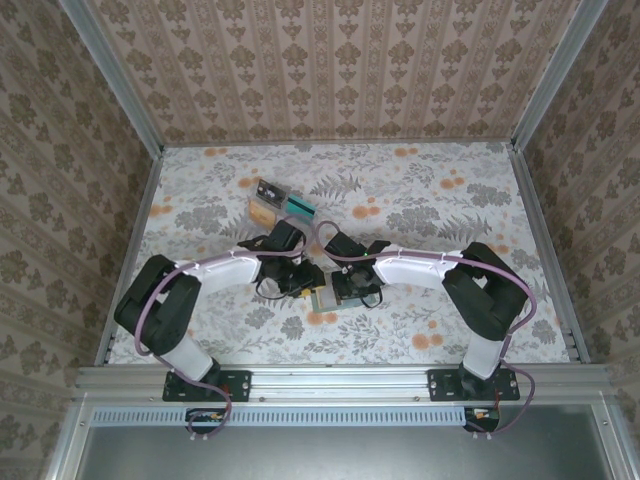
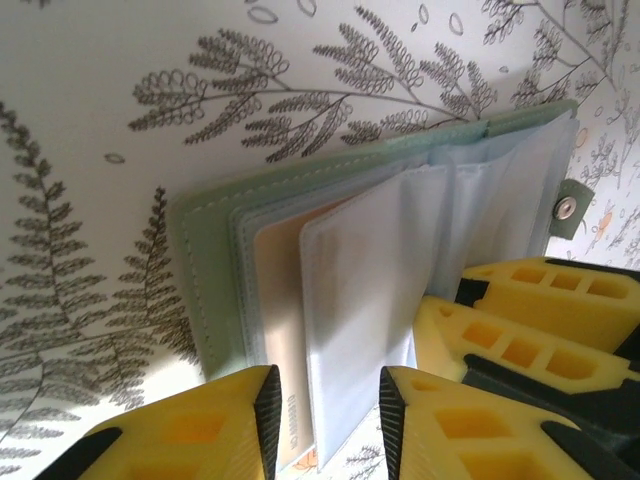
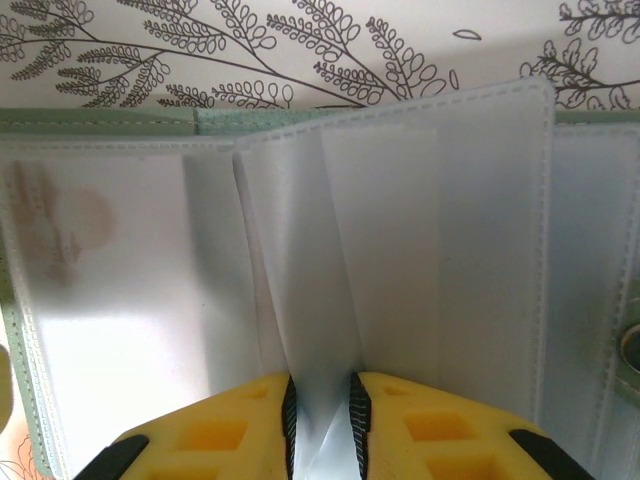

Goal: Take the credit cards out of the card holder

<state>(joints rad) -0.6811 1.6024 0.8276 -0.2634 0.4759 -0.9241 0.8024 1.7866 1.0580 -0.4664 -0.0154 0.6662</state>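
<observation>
Card holder (image 1: 324, 297) lies open mid-table btwn the two arms. R gripper (image 3: 320, 420) is nearly closed, pinching a clear plastic sleeve (image 3: 310, 300), and that hold should steady the holder. L gripper (image 2: 330, 430) stands partly open, straddling the bottom edge of the tan card (image 2: 282, 300) & a second sleeve (image 2: 350, 320); can't tell if it's gripping yet. Best to catch the card alone, then pull straight along its slot.

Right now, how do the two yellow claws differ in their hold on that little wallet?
The left gripper has its jaws apart around a frosted sleeve, next to a tan card. The right gripper has its jaws nearly together, pinching a clear sleeve. Both reach into the open card holder.
</observation>
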